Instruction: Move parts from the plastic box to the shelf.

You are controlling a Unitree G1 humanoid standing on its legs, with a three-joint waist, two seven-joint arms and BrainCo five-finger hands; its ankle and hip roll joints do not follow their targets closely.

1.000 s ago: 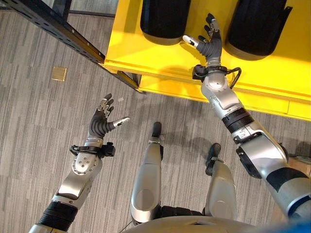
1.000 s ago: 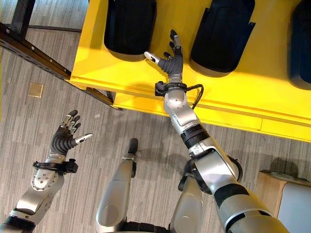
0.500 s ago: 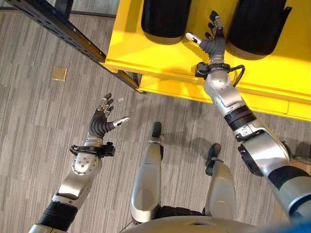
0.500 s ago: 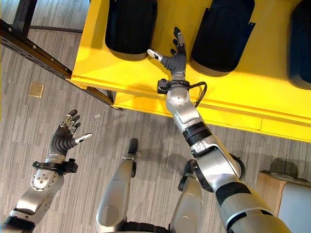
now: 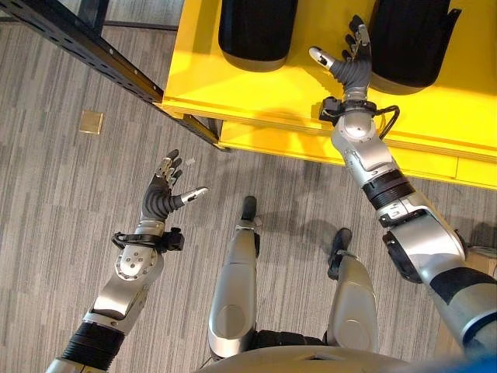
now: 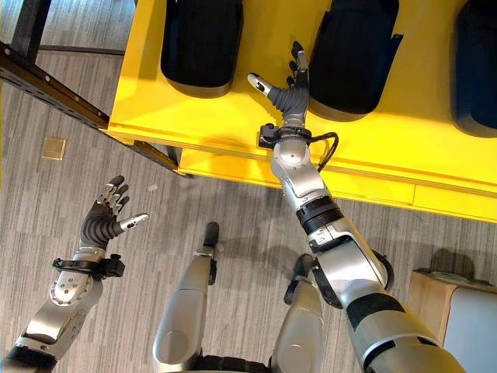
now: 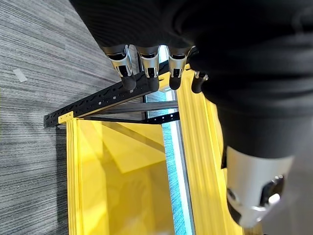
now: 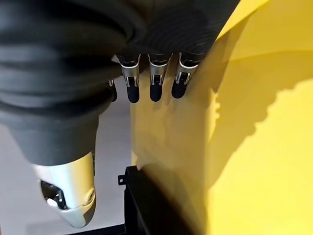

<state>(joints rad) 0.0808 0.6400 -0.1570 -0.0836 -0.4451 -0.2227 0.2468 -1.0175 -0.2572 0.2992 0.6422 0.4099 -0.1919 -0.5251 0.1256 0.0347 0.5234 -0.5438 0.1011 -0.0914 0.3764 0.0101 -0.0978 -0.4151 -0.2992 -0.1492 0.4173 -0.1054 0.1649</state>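
Note:
Three black moulded parts lie on the yellow shelf: one on the left (image 5: 256, 31), one in the middle (image 6: 353, 54) and one at the right edge (image 6: 475, 62). My right hand (image 5: 351, 66) reaches over the shelf between the left and middle parts, open, with straight fingers close beside the middle part and the thumb spread toward the left one. It holds nothing. In the right wrist view its fingers (image 8: 155, 85) hang straight by the yellow shelf (image 8: 244, 122). My left hand (image 5: 161, 198) hovers open and empty over the floor, well short of the shelf.
A black perforated shelf rail (image 5: 85, 43) runs diagonally at the upper left, passing under the shelf's corner; it also crosses the left wrist view (image 7: 107, 98). A small tan square (image 5: 90, 121) lies on the grey floor. A wooden box (image 6: 458, 311) stands at the lower right.
My right hand has reached farther over the shelf and to the right, closer to the middle black part. The left arm has not moved.

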